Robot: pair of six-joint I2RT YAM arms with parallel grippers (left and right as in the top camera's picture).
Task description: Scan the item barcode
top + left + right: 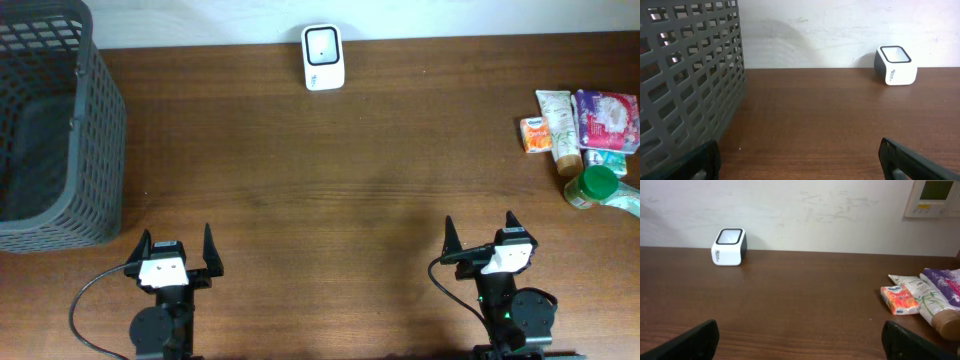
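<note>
Apart, boxy white scanner (323, 57), latticed grey basket (104, 140)

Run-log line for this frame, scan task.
stage: pre-grasp | left gripper: open, empty | right gripper: open, empty | barcode scanner: far edge, untouched | toiletry items: right edge | gray basket: left

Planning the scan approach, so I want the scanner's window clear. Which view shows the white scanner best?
Left wrist: the scanner appears largest, with the dark-rimmed window on top and the printed side both visible. Right wrist shows it similarly but smaller. Overhead shows its window and printed side too, but small.
</note>
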